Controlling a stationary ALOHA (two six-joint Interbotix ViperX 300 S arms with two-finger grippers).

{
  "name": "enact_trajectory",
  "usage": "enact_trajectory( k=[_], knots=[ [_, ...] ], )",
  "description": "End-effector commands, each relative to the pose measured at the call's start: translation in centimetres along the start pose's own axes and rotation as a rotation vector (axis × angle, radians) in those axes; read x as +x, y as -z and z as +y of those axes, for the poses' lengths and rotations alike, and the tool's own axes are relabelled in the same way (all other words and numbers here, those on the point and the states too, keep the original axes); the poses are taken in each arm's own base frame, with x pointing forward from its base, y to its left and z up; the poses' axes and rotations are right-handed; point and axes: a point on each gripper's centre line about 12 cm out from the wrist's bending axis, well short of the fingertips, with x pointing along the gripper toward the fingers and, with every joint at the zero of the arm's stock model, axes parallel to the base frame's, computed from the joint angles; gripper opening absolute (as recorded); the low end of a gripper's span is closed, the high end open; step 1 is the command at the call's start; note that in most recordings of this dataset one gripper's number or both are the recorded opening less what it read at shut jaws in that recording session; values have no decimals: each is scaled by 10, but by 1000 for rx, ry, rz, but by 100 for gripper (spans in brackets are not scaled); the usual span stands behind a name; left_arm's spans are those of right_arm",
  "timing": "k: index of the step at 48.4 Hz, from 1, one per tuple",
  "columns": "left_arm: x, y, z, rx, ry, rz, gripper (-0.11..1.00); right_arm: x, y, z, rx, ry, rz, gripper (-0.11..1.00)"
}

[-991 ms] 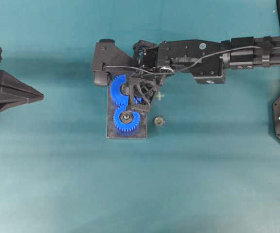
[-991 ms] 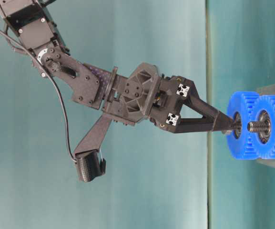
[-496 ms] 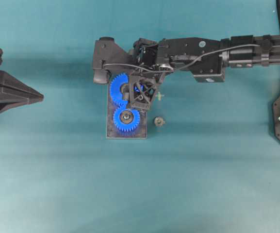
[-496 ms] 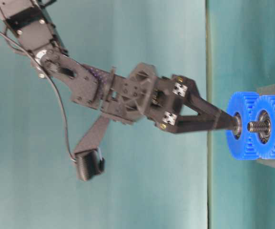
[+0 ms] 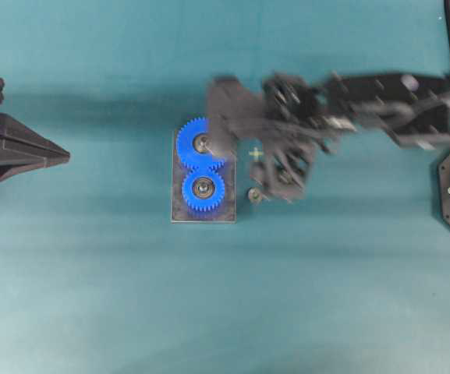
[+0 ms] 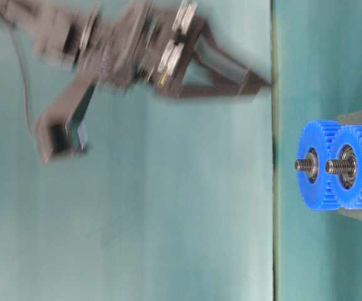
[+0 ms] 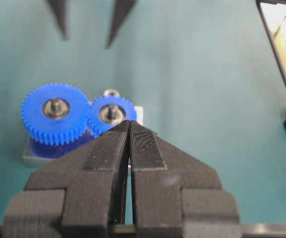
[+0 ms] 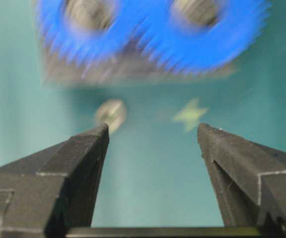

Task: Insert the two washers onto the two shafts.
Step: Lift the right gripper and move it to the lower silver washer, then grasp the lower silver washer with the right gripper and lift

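Overhead: right pincer (image 5: 287, 167) apart, empty, blurred beside gears (image 5: 202, 167); small part (image 5: 254, 195) on bench (image 5: 326, 296); left pincer (image 5: 62, 156) together.

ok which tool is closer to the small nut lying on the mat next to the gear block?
Right. The right tool, jaws open, hovers just beside the nut. The left tool sits closed at the far left edge, beyond the blue gears.
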Motion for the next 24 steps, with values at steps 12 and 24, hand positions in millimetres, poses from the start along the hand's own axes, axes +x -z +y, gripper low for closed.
enact_trajectory(
  k=[12,24],
  knots=[
    [-3,-11,-1,6,3,-38,0,43,28,22,-49,-23,-59,77],
    [-7,-17,-2,4,6,-64,0,76,26,27,-60,-26,-19,76]
  ],
)
